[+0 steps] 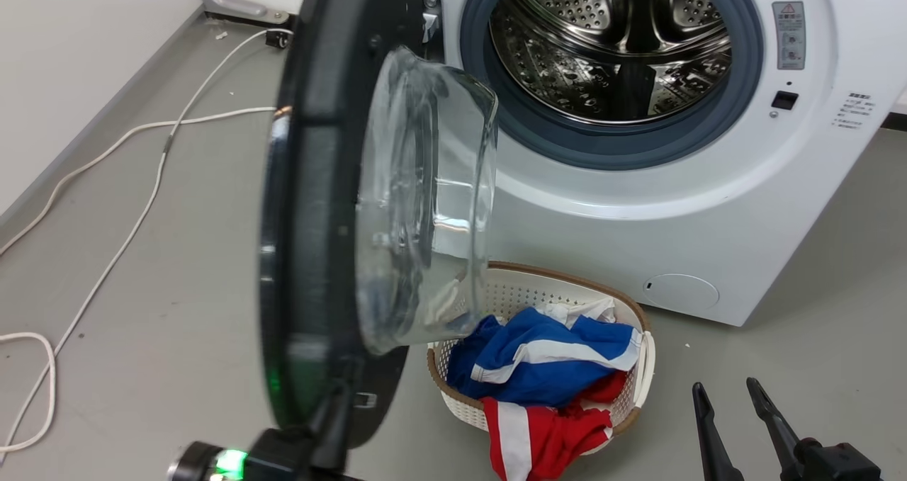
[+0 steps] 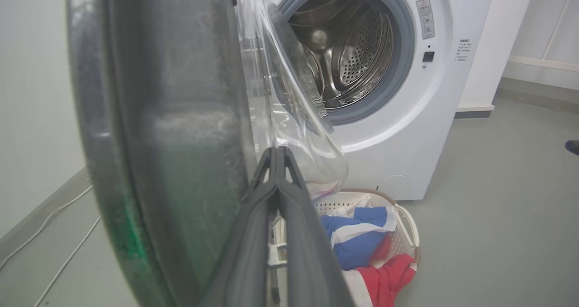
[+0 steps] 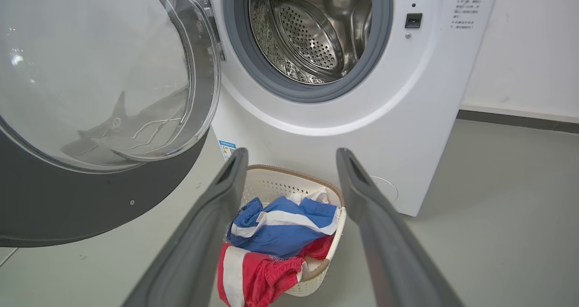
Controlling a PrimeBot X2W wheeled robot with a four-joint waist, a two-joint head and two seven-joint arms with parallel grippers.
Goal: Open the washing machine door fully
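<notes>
The washing machine door [image 1: 312,219] is black and round with a bulging clear glass bowl [image 1: 425,205]. It stands swung out to the left of the white washing machine [image 1: 602,240], whose steel drum [image 1: 609,42] lies bare. My left gripper [image 1: 340,410] is at the door's lower edge; in the left wrist view its fingers [image 2: 289,216] are shut together, lying against the door's [image 2: 181,139] inner face beside the glass. My right gripper [image 1: 724,384] is open at the lower right, apart from the door [image 3: 90,207], with nothing between its fingers [image 3: 384,234].
A cream laundry basket [image 1: 648,353] holding blue and red clothes [image 1: 538,368] stands on the grey floor just in front of the machine, under the glass bowl. White cables [image 1: 142,205] trail over the floor at the left, near the wall.
</notes>
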